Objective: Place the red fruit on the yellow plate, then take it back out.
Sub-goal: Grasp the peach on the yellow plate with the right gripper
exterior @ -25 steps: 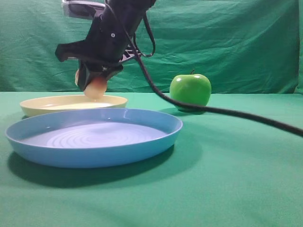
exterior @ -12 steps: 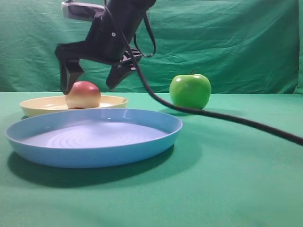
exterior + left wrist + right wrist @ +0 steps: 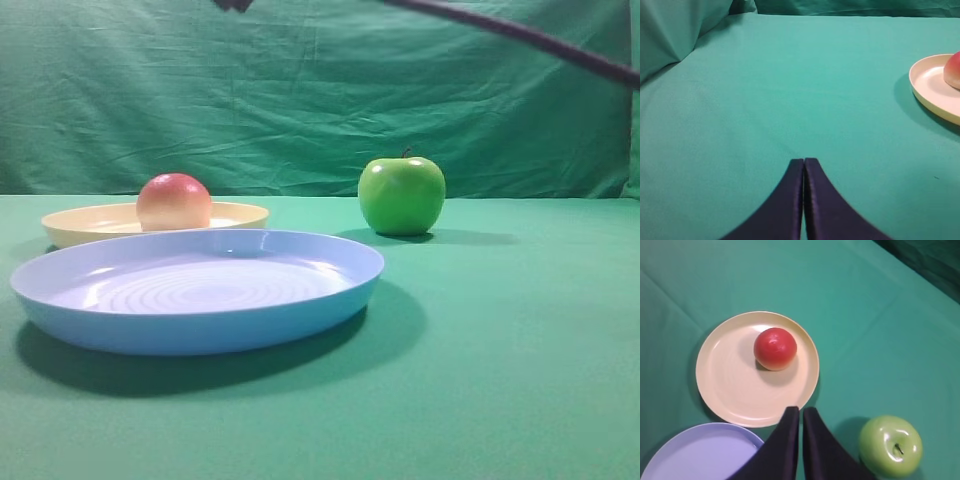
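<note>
1. Left gripper: fingertips pressed together, nothing between them. It hangs over bare green cloth, with the yellow plate off at its 2 o'clock.
2. Yellow plate, right wrist view: the red fruit sits inside it, toward 1 o'clock of the plate's centre, touching nothing else.
3. Blue plate: empty, just in front of the yellow plate in the high view.
4. Right gripper: fingertips closed together, empty, well above the table, at the yellow plate's 5 o'clock rim.
5. Green apple: apart from both plates, at about 4 o'clock of the yellow one.
6. My reading: placement is done; retrieval is not needed. Next I need the arms withdrawn, with the fruit left on the yellow plate.
</note>
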`<state>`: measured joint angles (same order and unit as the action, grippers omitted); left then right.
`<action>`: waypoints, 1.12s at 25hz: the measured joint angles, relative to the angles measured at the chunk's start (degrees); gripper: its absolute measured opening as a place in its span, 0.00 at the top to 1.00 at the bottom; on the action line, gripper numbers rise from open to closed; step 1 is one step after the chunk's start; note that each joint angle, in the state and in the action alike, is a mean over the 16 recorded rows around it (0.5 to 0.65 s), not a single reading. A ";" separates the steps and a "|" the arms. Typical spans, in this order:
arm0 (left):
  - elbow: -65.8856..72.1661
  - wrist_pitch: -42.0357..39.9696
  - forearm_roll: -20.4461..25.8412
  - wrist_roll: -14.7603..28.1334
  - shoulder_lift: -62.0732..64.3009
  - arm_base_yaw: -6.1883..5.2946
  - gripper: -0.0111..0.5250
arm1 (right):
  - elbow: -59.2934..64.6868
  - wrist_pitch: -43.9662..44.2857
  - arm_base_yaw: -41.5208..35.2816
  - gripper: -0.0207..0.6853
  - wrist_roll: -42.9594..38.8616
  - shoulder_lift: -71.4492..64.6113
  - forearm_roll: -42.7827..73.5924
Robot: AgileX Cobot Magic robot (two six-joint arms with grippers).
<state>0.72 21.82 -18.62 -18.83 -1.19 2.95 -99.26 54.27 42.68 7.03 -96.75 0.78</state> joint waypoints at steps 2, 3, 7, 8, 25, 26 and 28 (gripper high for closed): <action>0.00 0.00 0.00 0.00 0.00 0.00 0.98 | 4.67 -1.66 0.00 0.97 -1.37 4.67 0.30; 0.00 0.00 0.00 0.00 0.00 0.00 0.98 | 7.33 -2.77 0.00 0.97 -1.85 7.10 0.30; 0.00 0.00 0.00 0.00 0.00 0.00 0.98 | 19.45 -8.56 0.00 0.97 -2.85 17.30 -0.40; 0.00 0.00 0.00 0.00 0.00 0.00 0.98 | 22.60 -10.12 0.00 0.97 -2.99 19.92 -0.66; 0.00 0.00 0.00 0.00 0.00 0.00 0.98 | 49.66 -16.33 -0.05 0.97 -5.46 56.53 0.82; 0.00 0.00 0.00 0.00 0.00 0.00 0.98 | 49.81 -15.82 -0.14 0.97 -5.98 57.84 1.48; 0.00 0.00 0.00 0.00 0.00 0.00 0.98 | 49.95 -14.86 -0.63 0.97 -7.03 60.12 2.77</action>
<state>0.72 21.82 -18.62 -18.83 -1.19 2.95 -49.32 39.41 42.05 0.00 -36.63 3.55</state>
